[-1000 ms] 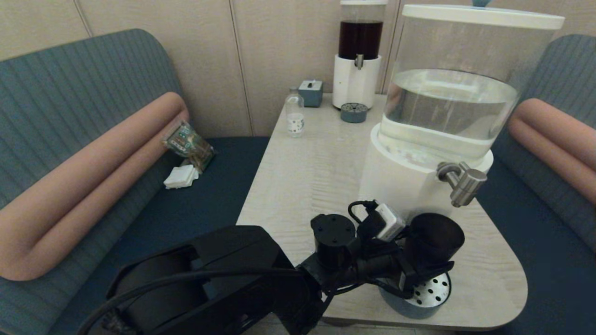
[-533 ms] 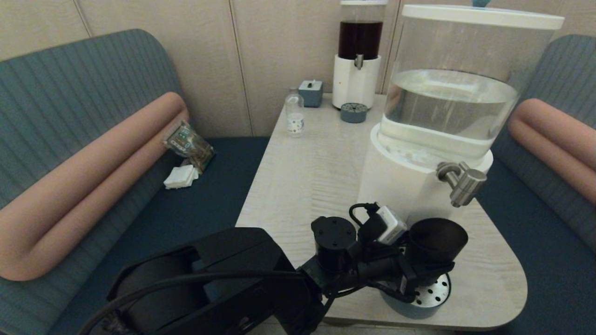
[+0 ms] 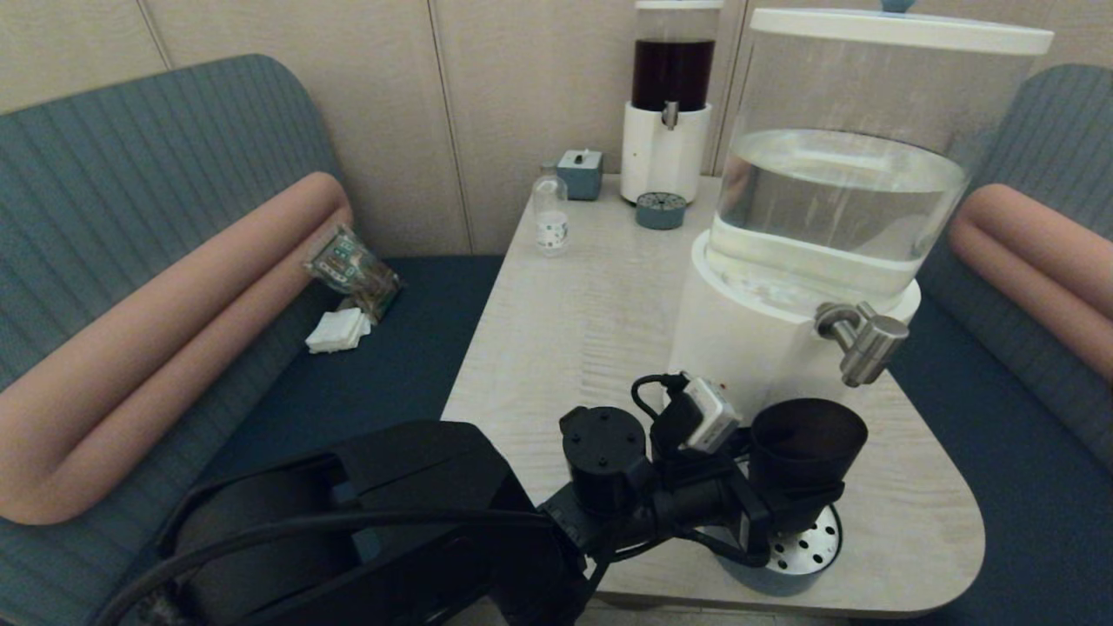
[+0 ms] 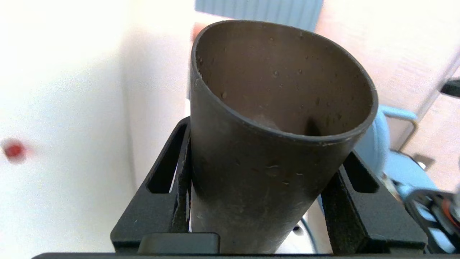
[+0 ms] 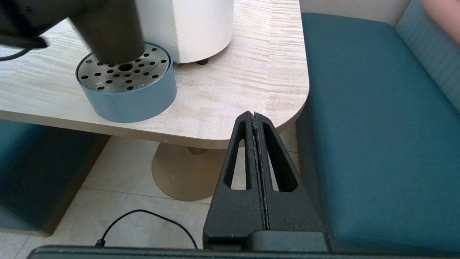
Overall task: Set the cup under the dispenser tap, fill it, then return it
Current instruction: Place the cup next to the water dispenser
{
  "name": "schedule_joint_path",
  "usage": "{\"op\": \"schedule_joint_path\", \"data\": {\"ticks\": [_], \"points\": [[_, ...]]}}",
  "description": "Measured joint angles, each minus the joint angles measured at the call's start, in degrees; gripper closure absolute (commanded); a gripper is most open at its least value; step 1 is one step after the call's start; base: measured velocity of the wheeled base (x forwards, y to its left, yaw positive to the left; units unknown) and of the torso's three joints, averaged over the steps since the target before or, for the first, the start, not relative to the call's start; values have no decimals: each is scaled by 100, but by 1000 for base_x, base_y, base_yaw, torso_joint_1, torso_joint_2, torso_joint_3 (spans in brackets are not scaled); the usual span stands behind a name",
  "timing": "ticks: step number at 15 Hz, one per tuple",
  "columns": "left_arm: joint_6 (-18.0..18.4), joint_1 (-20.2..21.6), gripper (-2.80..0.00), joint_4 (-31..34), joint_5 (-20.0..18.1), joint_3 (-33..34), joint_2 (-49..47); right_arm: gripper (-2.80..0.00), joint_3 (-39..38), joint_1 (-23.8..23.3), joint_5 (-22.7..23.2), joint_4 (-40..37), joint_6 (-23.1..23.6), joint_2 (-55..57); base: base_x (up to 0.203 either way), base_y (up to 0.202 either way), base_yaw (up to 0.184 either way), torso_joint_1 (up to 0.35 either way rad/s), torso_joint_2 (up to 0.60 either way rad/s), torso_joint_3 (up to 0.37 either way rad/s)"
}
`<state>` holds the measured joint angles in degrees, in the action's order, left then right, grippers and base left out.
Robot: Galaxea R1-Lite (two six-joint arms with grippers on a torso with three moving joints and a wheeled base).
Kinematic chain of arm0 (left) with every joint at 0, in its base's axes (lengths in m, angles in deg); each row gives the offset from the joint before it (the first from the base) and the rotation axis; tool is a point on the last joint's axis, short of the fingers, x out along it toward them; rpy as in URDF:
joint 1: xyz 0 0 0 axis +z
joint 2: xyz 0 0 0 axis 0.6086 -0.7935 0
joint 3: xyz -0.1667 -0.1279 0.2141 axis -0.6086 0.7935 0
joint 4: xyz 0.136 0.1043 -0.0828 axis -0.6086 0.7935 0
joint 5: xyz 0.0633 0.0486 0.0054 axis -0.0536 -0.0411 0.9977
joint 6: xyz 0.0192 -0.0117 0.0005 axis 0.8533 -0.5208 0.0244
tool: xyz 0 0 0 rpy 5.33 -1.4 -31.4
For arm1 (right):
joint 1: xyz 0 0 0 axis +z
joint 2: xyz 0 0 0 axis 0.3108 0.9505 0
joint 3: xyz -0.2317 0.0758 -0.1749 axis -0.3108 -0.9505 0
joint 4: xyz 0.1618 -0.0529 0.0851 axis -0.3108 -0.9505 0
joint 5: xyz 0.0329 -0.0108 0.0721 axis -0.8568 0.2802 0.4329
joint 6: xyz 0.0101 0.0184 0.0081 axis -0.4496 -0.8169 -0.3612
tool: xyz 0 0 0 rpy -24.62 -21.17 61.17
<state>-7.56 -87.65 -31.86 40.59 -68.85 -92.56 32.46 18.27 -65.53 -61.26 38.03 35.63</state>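
My left gripper [image 3: 796,513] is shut on the cup [image 3: 807,452], a dark smoky tumbler held upright at the table's near right corner. In the left wrist view the fingers [image 4: 172,169] press both sides of the cup [image 4: 266,144], and drops dot its inner wall. The cup [image 5: 111,32] stands over the perforated blue drip tray [image 5: 133,97]. The brushed-metal dispenser tap [image 3: 865,343] juts from the white base [image 3: 748,339], above and slightly right of the cup's rim. My right gripper [image 5: 253,117] is shut and empty, low beside the table's corner.
At the back of the table [image 3: 574,330] stand a narrower dispenser with dark liquid [image 3: 669,113], a small grey drip tray [image 3: 660,210], a clear bottle [image 3: 550,217] and a grey-blue box [image 3: 581,172]. A snack packet [image 3: 352,269] and white napkins [image 3: 337,330] lie on the left bench.
The left gripper with the cup dipped slightly over the drip tray, then rose again and shifted a little to the left. The right gripper's earlier position is not shown.
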Motion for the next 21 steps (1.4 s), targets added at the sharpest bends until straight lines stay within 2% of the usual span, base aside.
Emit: {"op": "schedule_joint_path", "data": {"ticks": [7,10,13,17,19,21], "points": [[-29,303,0,-71,41,1195,728,0,0,0,0,0,0,0,0,0,0,0,0,0],[-40,703,0,-68,52,1582,1021,0,0,0,0,2,0,0,0,0,0,0,0,0],[-46,1308,0,-61,38,1744,1218,0,0,0,0,0,0,0,0,0,0,0,0,0],[-46,2370,0,-66,-15,1539,1183,0,0,2,0,2,-1,0,0,0,0,0,0,0],[-49,2823,0,-71,-26,1120,971,0,0,2,0,0,0,0,0,0,0,0,0,0],[-104,3107,0,-92,-13,605,692,0,0,0,0,2,0,0,0,0,0,0,0,0]]}}
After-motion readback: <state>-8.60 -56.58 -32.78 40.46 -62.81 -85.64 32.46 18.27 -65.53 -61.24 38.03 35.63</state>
